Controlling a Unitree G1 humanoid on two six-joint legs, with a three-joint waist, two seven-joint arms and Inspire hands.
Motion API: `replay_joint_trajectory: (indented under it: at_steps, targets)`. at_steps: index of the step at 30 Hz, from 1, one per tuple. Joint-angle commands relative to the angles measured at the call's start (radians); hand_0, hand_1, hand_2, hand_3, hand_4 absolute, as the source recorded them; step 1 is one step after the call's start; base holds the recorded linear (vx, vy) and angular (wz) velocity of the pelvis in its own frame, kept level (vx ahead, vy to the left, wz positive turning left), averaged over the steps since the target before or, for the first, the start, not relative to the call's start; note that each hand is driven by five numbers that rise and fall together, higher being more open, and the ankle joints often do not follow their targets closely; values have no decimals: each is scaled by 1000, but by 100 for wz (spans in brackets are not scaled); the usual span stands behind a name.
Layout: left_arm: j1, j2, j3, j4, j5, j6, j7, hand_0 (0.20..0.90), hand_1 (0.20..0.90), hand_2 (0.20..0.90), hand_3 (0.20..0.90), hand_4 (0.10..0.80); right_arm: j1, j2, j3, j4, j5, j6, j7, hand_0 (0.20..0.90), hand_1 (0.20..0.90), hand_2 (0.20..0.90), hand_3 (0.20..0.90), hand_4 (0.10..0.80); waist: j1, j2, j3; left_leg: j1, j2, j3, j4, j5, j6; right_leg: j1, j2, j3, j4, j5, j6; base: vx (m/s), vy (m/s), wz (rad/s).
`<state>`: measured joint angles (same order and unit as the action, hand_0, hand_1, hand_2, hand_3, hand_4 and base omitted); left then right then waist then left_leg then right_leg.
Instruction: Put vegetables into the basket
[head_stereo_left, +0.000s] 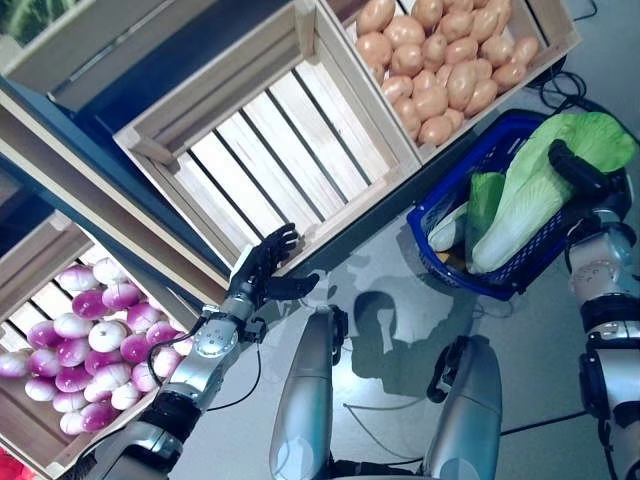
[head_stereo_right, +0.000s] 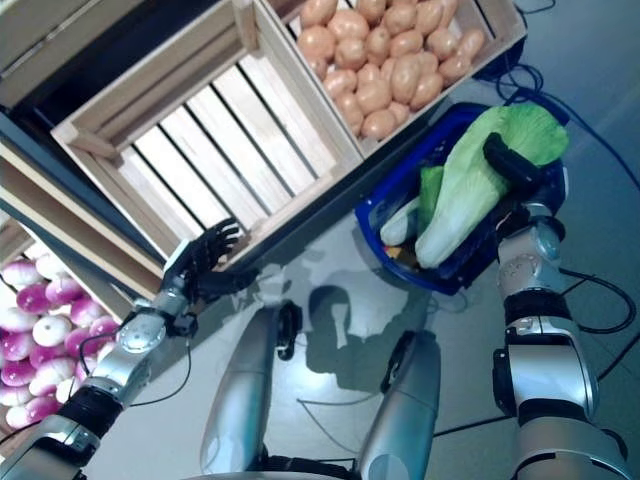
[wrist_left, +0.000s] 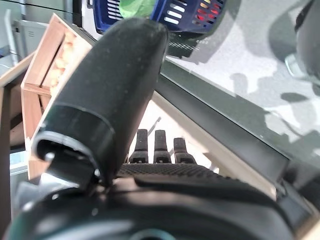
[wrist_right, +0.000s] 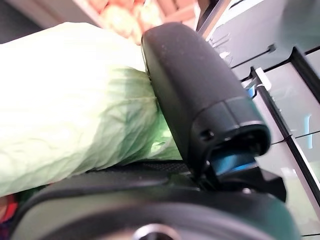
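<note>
Cabbage going into the basket; release not yet made.

From the left: a crate of purple-and-white turnips (head_stereo_left: 80, 350) sits lowest, well apart from the work. The left hand (head_stereo_left: 262, 268) hovers at the front edge of the empty slatted crate (head_stereo_left: 270, 140), fingers straight and relaxed, holding nothing. Beyond it lies a crate of potatoes (head_stereo_left: 440, 65). At the right, the blue basket (head_stereo_left: 440, 200) stands on the floor just beside the potato crate, already holding a green vegetable and a pale one (kinds unclear). The right hand (head_stereo_left: 580, 172) grips the cabbage (head_stereo_left: 530, 185), thumb curled over its leafy end, stalk end down inside the basket. Judged next: loosen the grip and withdraw clear of the basket rim. Nothing obstructs.
</note>
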<state>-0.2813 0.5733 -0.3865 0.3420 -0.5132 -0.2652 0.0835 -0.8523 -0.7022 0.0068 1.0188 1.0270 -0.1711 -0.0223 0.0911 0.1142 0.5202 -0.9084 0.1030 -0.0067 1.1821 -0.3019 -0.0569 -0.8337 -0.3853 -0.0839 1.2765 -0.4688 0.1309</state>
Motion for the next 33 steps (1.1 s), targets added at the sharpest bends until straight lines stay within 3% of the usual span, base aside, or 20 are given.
replay_joint_trajectory:
  at_steps: [1, 9, 18, 21, 22, 27, 33]
  targets:
    - [-43, 31, 1, -74, -21, -124, 29, 900, 900, 900, 900, 800, -127, -82, 7, -9, -15, -95, -12, 900, 900, 900, 900, 800, -3, -3, -41, 72, 48, -47, 68, -184, -25, 16, 5, 33, 4, 9, -67, -51, 33, -1]
    - [-51, 57, 2, -64, -51, -145, 2, 900, 900, 900, 900, 800, -129, -82, 20, -2, -22, -97, -6, 900, 900, 900, 900, 800, -2, -12, -67, 35, 48, -58, 122, -206, -21, -29, 19, 42, 65, -15, -68, -10, 3, -2]
    - [-18, 79, 11, -61, -73, -120, -30, 900, 900, 900, 900, 800, -84, -97, 7, -2, -31, -41, 32, 900, 900, 900, 900, 800, 3, -32, -106, 124, 64, -52, 32, -177, -28, 59, 19, 20, -24, 15, -57, 52, 2, -2]
    - [-2, 85, 22, -69, -72, -112, -41, 900, 900, 900, 900, 800, -58, -91, 15, -17, -54, -31, 48, 900, 900, 900, 900, 800, 5, -41, -128, 200, 82, -36, -84, -128, -33, 136, 22, 7, -127, 56, -49, 46, 34, 0]
    - [5, 86, 30, -72, -71, -115, -43, 900, 900, 900, 900, 800, -45, -92, 15, -32, -57, -31, 44, 900, 900, 900, 900, 800, 6, -45, -135, 227, 85, -26, -151, -78, -30, 165, 21, -4, -189, 102, -55, -4, 36, -7]
    - [0, 93, 48, -70, -70, -98, -56, 900, 900, 900, 900, 800, -23, -83, 9, -55, -67, -36, 32, 900, 900, 900, 900, 800, 18, -69, -168, 341, 86, -1, -326, -10, -30, 285, 16, -49, -340, 168, -45, 48, 12, -6]
    - [7, 65, 78, -76, -16, -33, -80, 900, 900, 900, 900, 800, 53, -29, -21, -129, -26, -28, 68, 900, 900, 900, 900, 800, 21, -107, -242, 550, 84, 20, -630, 121, -33, 513, 61, -115, -657, 284, -29, 133, -23, -6]
